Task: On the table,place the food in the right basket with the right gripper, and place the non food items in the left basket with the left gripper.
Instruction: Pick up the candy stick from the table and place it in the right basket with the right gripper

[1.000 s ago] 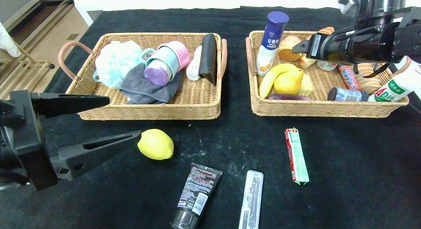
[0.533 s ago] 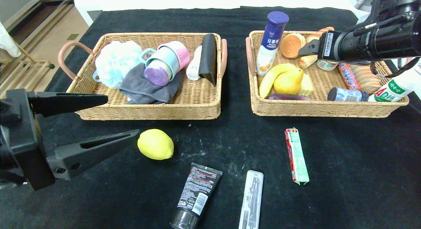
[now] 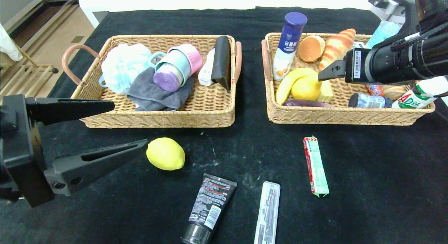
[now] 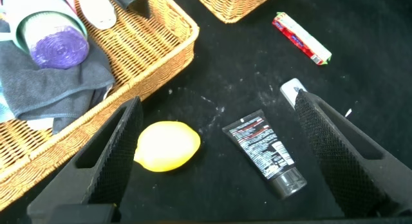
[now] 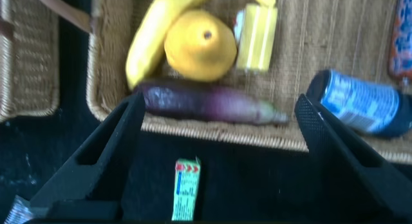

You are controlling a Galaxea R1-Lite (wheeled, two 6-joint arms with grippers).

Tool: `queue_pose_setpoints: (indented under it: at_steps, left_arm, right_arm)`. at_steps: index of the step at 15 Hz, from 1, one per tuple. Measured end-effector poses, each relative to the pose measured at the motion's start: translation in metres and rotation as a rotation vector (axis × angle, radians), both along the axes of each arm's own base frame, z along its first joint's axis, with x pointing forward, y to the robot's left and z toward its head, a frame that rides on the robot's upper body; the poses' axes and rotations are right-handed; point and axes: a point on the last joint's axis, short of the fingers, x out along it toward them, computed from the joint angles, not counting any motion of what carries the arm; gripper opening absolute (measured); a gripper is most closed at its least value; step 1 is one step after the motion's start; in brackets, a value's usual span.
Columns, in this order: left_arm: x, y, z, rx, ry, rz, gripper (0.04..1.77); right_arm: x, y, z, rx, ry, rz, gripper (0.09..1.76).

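A yellow lemon (image 3: 165, 153) lies on the table (image 3: 378, 188), just past the fingertips of my open left gripper (image 3: 130, 125). The black tube (image 3: 209, 207) and the clear case (image 3: 267, 212) lie near the front edge, with the green-and-red snack pack (image 3: 315, 166) to their right. In the left wrist view the lemon (image 4: 167, 145) and tube (image 4: 264, 152) lie between the open fingers. My right gripper (image 3: 320, 76) hovers open and empty over the right basket (image 3: 336, 118), whose front rim (image 5: 212, 130) and the snack pack (image 5: 185, 188) show below it. The blue-capped bottle (image 3: 288, 44) and bun (image 3: 310, 48) are in that basket.
The left basket (image 3: 157, 119) holds a grey cloth, cups, a blue puff and a black item. The right basket also holds a banana (image 3: 290, 81), a pear, an eggplant (image 5: 206, 102), a croissant, a can and bottles. Both baskets have loop handles.
My right gripper has drawn back from the bun at the far side of the right basket toward the basket's front. The bun stays in the basket. The left arm has hardly moved.
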Motion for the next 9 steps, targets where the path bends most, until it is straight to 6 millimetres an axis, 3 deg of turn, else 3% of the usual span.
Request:
queue_pose_setpoints:
  at_steps: [9]
  left_arm:
    - [-0.001,0.0,0.0,0.0,-0.001,-0.004,1.72]
  right_arm:
    - [-0.028,0.019,-0.044,-0.032,0.163,0.028,1.7]
